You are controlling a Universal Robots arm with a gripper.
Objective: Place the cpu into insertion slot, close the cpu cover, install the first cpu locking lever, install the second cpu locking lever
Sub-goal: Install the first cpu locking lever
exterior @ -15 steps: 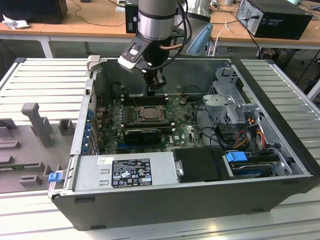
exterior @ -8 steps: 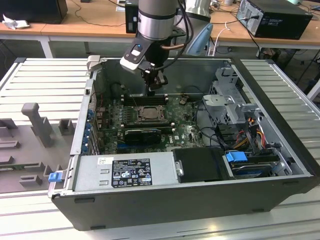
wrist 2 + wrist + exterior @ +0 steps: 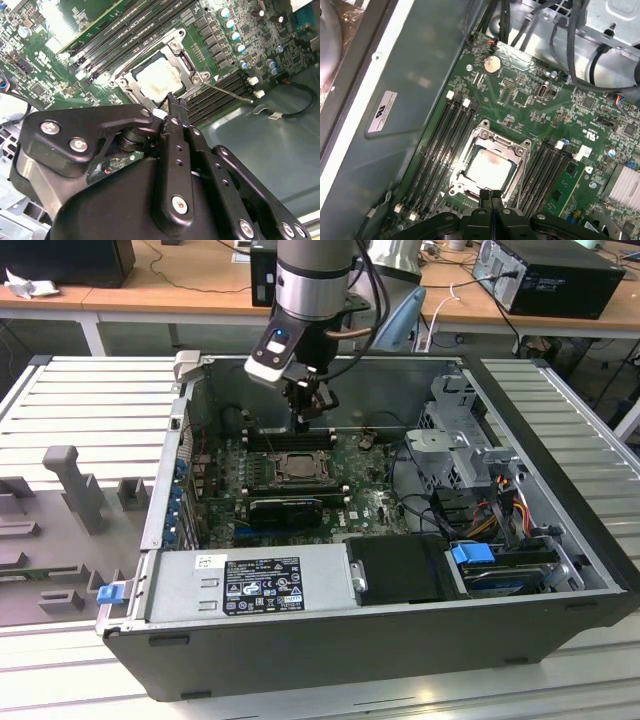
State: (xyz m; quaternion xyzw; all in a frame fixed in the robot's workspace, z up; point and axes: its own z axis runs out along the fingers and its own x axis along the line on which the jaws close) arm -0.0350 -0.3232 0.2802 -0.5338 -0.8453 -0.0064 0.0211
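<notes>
The cpu [image 3: 490,167], pale silver-beige, lies flat in the insertion slot, which it and the cover hide almost entirely. The cpu cover [image 3: 514,146], a grey metal frame, lies down around the chip [image 3: 159,80]. A thin metal lever rod [image 3: 231,93] sticks out from one corner of the socket over the memory slots. My gripper [image 3: 491,196] hovers just above the socket's edge with its black fingertips [image 3: 175,102] pressed together and nothing between them. In the exterior view the gripper [image 3: 304,418] hangs over the back side of the socket [image 3: 298,466] inside the open computer case.
Long black memory slots [image 3: 445,135] flank the socket on both sides. A black graphics card [image 3: 285,508] lies in front of it, with the power supply [image 3: 250,585] nearer still. Drive cage [image 3: 460,450] and cables [image 3: 500,502] fill the exterior view's right. Case walls [image 3: 170,470] ring the board.
</notes>
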